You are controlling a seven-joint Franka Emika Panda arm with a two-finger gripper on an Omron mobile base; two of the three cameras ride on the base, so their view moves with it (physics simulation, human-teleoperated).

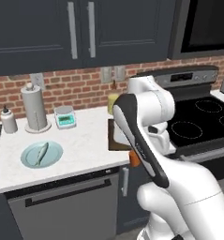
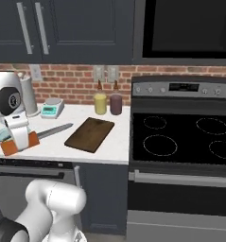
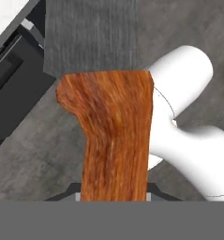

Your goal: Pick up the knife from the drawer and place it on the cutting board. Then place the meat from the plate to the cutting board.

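Jaws clamped on one knife (image 2: 34, 137) | one cutting board (image 2: 90, 134) | one meat (image 1: 41, 153) on one plate (image 1: 28, 161)

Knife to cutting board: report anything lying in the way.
Nothing visible does. The hand holds the knife by its orange handle, blade pointing toward the cutting board. The white counter between them is bare; the scale sits further back.
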